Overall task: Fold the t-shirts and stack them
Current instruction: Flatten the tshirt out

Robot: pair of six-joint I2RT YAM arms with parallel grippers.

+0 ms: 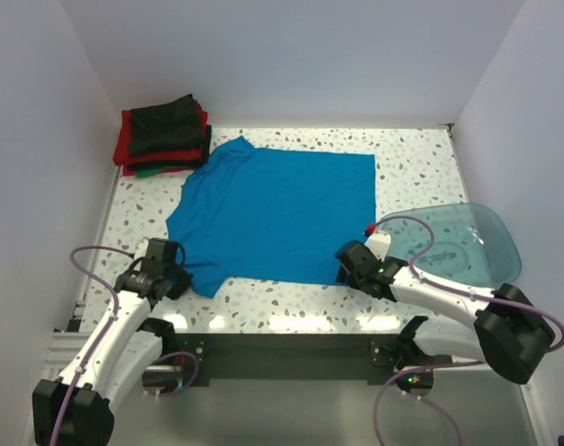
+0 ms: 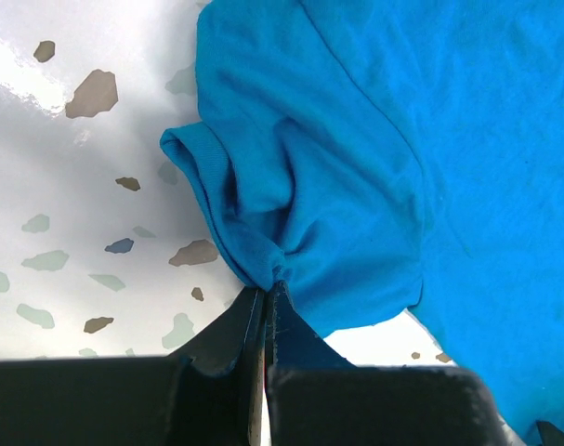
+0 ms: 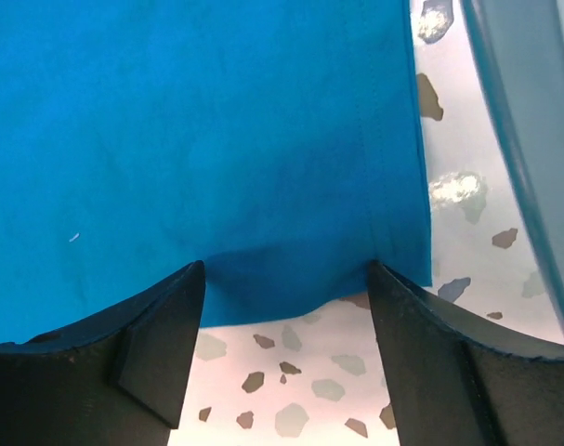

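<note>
blue t-shirt [image 1: 280, 212] is lying spread flat in the middle of the speckled table [image 1: 416, 163], hem to the right, sleeves to the left, not folded yet. left gripper [image 2: 266, 295] is pressing its jaws together on the near sleeve's edge, with cloth bunching right at the tips. right gripper [image 3: 286, 277] is sitting spread wide over the near hem corner, fabric lying between the fingers, nothing clamped.

risks: the left pinch is looking thin, just a bit of sleeve edge, so it may be slipping out on a lift. right side isn't gripping, so if only the left is pulling, the shirt is probably dragging and skewing, not folding. a shallow close on the right could be missing the hem.

around: translucent plastic tub [image 1: 469, 243] is sitting just beside the right gripper on its outer side, crowding any outward swing. stack of folded shirts [image 1: 163, 137], dark over red, is sitting in the far-left corner, with the shirt's far-left tip reaching almost to it; a fold going that way could be bumping it.
</note>
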